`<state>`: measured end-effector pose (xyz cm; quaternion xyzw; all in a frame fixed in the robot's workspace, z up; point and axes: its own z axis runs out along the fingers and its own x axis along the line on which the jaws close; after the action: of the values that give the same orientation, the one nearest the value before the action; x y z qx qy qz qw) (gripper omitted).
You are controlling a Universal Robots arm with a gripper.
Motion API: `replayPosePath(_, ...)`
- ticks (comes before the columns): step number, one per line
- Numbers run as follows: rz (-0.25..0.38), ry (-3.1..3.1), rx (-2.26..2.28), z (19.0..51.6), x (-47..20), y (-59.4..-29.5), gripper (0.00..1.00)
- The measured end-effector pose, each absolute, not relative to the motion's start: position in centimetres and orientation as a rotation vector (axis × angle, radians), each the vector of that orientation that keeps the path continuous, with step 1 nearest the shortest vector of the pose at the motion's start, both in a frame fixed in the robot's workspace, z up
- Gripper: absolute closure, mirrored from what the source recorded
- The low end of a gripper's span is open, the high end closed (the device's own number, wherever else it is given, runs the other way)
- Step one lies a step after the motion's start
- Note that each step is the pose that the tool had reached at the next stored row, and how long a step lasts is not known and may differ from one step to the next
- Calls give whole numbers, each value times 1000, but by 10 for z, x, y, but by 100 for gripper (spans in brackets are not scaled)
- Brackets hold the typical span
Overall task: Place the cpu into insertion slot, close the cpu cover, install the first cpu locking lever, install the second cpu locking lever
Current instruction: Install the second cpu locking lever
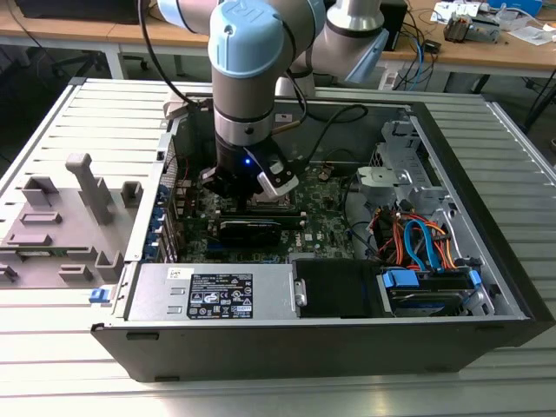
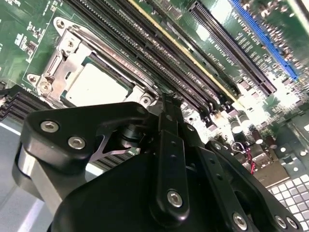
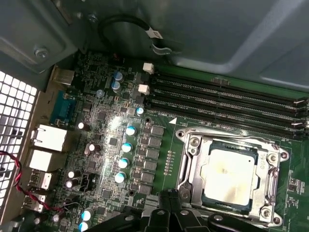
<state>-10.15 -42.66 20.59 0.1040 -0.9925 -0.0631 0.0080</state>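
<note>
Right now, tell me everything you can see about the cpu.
The cpu is a small flat square chip with a pale silvery metal top, faintly smudged. It lies level in the insertion slot on the green motherboard, with the cpu cover framing its edges. It also shows in the second wrist view. The tool hovers nearby without touching it.

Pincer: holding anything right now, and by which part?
Nothing held. The pincer sits just beside the insertion slot; the cpu already lies in it under the cpu cover, free of the pincer.

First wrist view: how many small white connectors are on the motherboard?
2. One white connector beside the memory slots, another next to it; more may be hidden.
</note>
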Motion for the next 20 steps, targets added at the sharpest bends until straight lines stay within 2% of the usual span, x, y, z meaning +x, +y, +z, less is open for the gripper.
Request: replayPosePath(20,-215,-3101,321,207,-97,-429,89)
